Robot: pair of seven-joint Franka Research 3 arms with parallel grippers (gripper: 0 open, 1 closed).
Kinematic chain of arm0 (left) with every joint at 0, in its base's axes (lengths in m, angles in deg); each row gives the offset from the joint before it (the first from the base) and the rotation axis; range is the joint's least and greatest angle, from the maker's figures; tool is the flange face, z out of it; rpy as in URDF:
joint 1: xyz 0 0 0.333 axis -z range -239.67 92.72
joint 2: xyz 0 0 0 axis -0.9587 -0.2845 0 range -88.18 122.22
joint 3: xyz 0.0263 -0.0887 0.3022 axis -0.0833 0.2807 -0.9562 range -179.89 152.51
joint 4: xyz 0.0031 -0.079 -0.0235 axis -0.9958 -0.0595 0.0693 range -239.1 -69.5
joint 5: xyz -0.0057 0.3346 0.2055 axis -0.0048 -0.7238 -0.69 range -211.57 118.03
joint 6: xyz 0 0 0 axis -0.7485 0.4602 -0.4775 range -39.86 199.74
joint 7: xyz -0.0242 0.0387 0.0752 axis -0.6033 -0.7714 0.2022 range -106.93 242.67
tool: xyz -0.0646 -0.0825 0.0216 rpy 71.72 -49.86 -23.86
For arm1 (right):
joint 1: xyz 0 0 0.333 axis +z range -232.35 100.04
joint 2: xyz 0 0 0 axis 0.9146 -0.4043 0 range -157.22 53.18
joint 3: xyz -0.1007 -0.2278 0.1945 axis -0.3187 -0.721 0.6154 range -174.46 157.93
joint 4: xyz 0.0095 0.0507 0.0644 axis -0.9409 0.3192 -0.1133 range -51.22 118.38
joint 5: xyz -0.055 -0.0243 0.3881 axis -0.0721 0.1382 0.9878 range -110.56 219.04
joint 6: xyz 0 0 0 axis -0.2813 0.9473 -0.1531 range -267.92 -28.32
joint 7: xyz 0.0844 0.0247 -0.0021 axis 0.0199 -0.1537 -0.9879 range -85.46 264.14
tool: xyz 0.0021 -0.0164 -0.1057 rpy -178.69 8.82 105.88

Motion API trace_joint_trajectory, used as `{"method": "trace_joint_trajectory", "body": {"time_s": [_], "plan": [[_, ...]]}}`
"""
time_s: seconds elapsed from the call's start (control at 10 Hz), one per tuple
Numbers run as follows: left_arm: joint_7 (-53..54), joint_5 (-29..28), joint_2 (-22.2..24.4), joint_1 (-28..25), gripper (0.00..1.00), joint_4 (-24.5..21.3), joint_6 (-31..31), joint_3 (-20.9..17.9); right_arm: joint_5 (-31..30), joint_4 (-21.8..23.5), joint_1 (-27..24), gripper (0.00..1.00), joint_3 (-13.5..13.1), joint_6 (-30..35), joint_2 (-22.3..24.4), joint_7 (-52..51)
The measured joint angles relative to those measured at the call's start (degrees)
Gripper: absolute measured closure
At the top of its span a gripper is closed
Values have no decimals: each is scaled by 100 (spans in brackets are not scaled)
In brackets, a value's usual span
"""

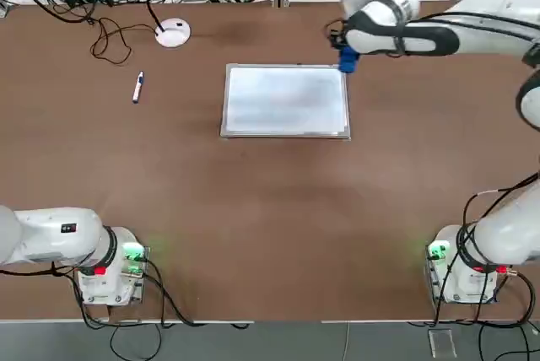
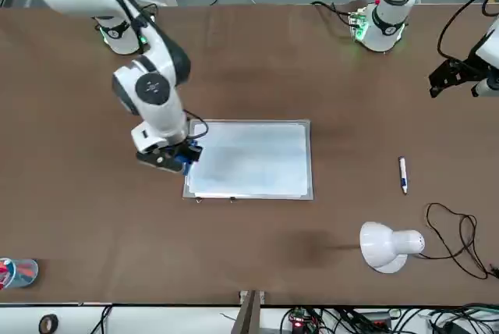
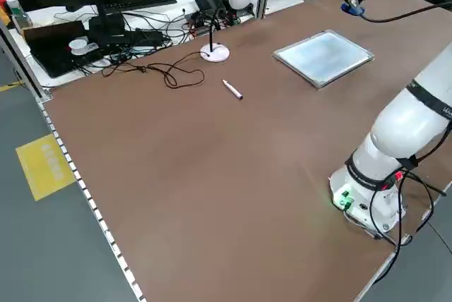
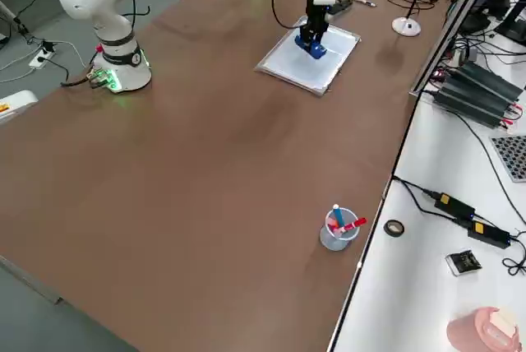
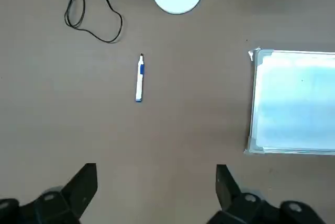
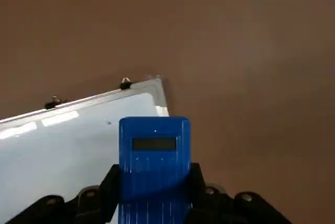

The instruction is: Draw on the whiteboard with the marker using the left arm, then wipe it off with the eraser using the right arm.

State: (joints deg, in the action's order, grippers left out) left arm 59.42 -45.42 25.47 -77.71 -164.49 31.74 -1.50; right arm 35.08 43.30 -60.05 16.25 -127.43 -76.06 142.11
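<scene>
The overhead camera looked straight down on the table (image 1: 253, 209), arm bases along its lower edge. The front camera faced the robot from across it — sides mirrored. Two raised cameras viewed the table diagonally from the robot's left and right, set well back. Each wrist camera looked down past its own fingers at close range. All six views took in the whiteboard (image 1: 287, 99) — the wrist views only in part.
</scene>
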Motion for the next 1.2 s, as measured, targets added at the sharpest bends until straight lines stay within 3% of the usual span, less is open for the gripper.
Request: {"method": "trace_joint_trajectory", "body": {"time_s": [0.6,0.9,1.2], "plan": [[-171,-1,6,2,0,15,-5,5,2,249,-1200,44,-4,-23,143,-2270],[-171,-1,8,-1,0,23,-45,0,2,676,-1712,44,-45,-32,530,-2945],[-171,-9,10,-6,0,36,-73,-21,71,1060,-2079,44,-314,-34,1026,-3850]]}}
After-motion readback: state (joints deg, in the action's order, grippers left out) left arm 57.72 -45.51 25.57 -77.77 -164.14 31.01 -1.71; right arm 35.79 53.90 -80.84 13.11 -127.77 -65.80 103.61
